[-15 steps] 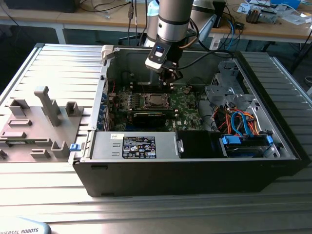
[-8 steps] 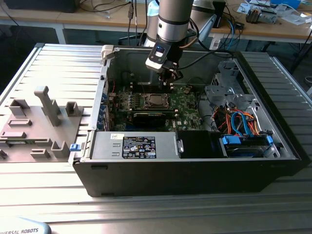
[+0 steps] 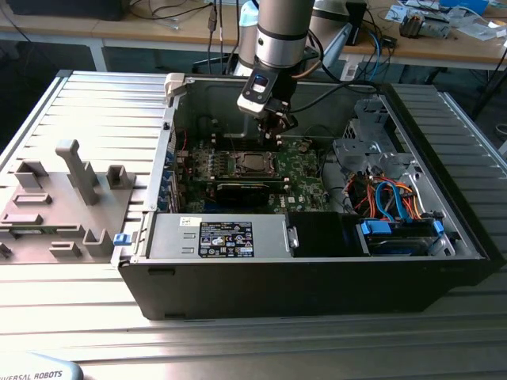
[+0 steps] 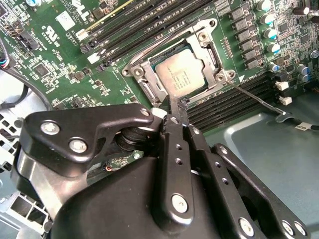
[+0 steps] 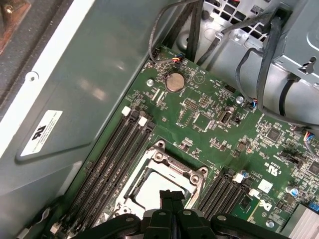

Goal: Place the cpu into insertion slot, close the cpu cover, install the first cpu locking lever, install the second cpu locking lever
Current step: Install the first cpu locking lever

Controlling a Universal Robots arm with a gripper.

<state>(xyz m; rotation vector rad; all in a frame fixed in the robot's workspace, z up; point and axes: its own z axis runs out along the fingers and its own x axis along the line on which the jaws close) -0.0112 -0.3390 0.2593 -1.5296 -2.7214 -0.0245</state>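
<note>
Gripper (image 4: 175, 107) fingers closed together, tips at the edge of the cpu cover (image 4: 212, 54); that cover lies over the cpu (image 4: 179, 74), seated in the insertion slot (image 3: 238, 165) near the exterior view's centre.

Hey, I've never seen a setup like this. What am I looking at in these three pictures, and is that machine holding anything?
It is a robot arm reaching into an open computer case that lies on a ribbed metal table. The exterior view looks on from outside. Both wrist views ride on the arm, looking past its tool at the green circuit board. The tool's tip is at the edge of the cpu cover, which frames the cpu. Its fingers look shut, holding nothing I can see.
</note>
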